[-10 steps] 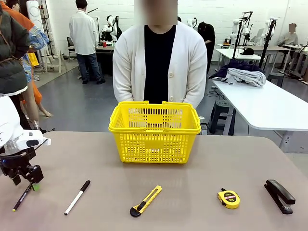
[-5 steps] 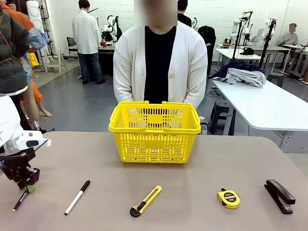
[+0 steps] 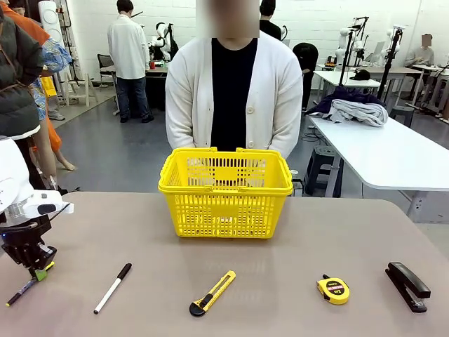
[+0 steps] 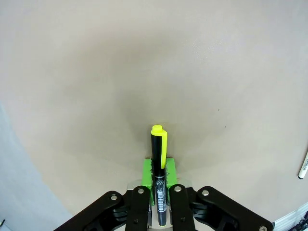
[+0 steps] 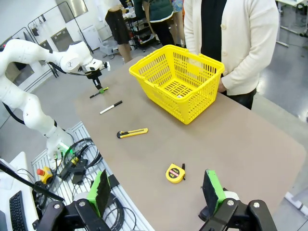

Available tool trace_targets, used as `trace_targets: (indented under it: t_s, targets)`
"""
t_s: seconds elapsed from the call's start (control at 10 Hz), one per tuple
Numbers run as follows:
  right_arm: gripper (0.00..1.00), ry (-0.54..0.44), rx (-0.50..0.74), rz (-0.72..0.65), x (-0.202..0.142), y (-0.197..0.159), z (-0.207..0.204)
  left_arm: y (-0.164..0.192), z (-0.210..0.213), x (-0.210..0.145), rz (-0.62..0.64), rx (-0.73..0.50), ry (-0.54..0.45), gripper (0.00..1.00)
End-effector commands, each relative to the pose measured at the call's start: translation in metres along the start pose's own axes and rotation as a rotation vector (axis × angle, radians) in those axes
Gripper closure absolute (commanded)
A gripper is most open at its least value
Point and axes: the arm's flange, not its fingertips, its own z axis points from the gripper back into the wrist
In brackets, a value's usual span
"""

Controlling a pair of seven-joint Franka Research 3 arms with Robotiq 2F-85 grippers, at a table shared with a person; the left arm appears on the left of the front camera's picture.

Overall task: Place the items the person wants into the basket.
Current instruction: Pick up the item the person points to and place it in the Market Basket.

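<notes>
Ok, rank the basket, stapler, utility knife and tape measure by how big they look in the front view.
1. basket, by far the largest.
2. stapler and utility knife: about the same length, the stapler bulkier; too close to rank.
3. tape measure, the smallest.
</notes>
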Motion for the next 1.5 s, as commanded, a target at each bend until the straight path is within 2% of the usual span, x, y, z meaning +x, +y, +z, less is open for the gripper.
trace_targets:
  t_s: [0.0,0.1,0.3,0.5,0.8,1.0,1.2,1.4]
  targets:
    - [0.0,-0.015,0.02,0.014,0.002,-0.001,0.0,-0.019,-0.01,-0.059,0.006,-0.005,0.01,1.0]
    - [0.0,-0.015,0.02,0.014,0.002,-0.001,0.0,-0.022,0.009,-0.059,-0.036,0.011,0.031,1.0]
    - [0.0,-0.015,0.02,0.014,0.002,-0.001,0.0,-0.029,0.088,-0.061,-0.174,0.011,-0.01,1.0]
    - [0.0,-0.015,0.02,0.014,0.002,-0.001,0.0,-0.036,0.168,-0.06,-0.23,0.014,-0.084,1.0]
    - [0.0,-0.015,0.02,0.014,0.002,-0.001,0.0,-0.047,0.241,-0.06,-0.268,0.015,-0.178,1.0]
    - [0.0,-0.015,0.02,0.014,0.002,-0.001,0.0,-0.053,0.267,-0.059,-0.269,0.01,-0.165,1.0]
    - [0.0,-0.015,0.02,0.014,0.002,-0.001,0.0,-0.055,0.264,-0.072,-0.278,-0.013,-0.172,1.0]
    - [0.0,-0.015,0.02,0.014,0.002,-0.001,0.0,-0.056,0.272,-0.064,-0.265,0.035,-0.185,1.0]
